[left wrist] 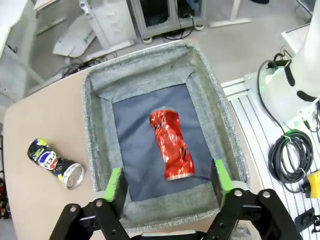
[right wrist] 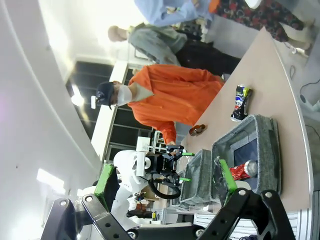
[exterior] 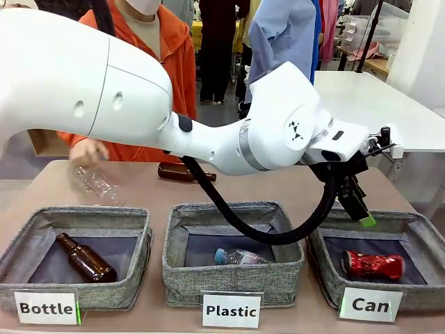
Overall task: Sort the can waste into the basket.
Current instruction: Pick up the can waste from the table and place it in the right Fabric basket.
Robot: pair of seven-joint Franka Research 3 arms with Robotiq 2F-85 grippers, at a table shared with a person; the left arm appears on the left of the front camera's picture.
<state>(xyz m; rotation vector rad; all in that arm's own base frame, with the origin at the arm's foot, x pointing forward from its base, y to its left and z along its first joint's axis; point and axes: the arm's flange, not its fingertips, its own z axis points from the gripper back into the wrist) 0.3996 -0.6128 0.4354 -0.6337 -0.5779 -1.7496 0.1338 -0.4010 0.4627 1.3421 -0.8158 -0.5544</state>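
The crushed red can (exterior: 372,264) lies on its side on the floor of the grey basket (exterior: 419,233) labelled "Can". My left gripper (exterior: 361,214) hangs open just above that basket, having reached across from the left. In the left wrist view the red can (left wrist: 171,145) rests inside the basket (left wrist: 95,125), below and between the green pads (left wrist: 116,182) of the gripper (left wrist: 169,180), with nothing held. A slim dark can (left wrist: 54,162) lies on the table beside the basket. My right gripper (right wrist: 166,178) stands open in the air, and far beyond it are the dark can (right wrist: 241,102) and the basket (right wrist: 267,130).
The "Bottle" basket (exterior: 28,268) holds a brown bottle (exterior: 85,257). The "Plastic" basket (exterior: 181,268) holds a clear bottle (exterior: 240,256). Another brown bottle (exterior: 184,172) lies at the far edge. The person's hand (exterior: 87,149) is at a clear plastic bottle (exterior: 97,183) on the left.
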